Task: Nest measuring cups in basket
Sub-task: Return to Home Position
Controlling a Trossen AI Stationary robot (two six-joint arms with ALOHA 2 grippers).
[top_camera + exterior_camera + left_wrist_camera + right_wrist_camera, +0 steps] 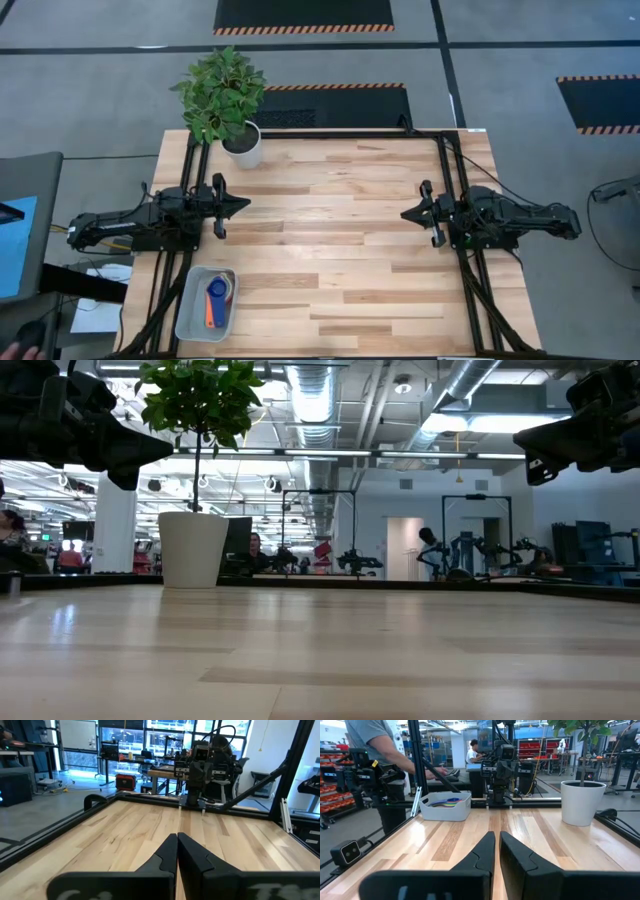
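Left gripper (243,204) sits at the left side of the light wooden worktop (340,260), pointing in toward the middle. Its two dark fingers (165,855) are pressed together with nothing between them. Right gripper (405,213) mirrors it from the right side, fingers (482,852) closed to a thin slit and also holding nothing. In the low view both hang well above the wood, and the bare centre of the worktop lies between them.

The pale grey-blue shallow rectangular plastic basket (183,320) is at the worktop corner that shows lower left in the high view. It's near the left arm's base and well apart from both grippers. The small round plastic measuring cups (216,291) are inside it as one nested stack. From above there's a blue cup on top, with an orange handle sticking out from under it. The right wrist view catches a bit of yellow, green and blue just over the rim, but I can't count the cups from any view.

A white round plant pot (243,146) with a leafy green plant stands upright at the other left-hand corner. A person in a grey shirt (372,740) stands off the worktop, beyond the basket.
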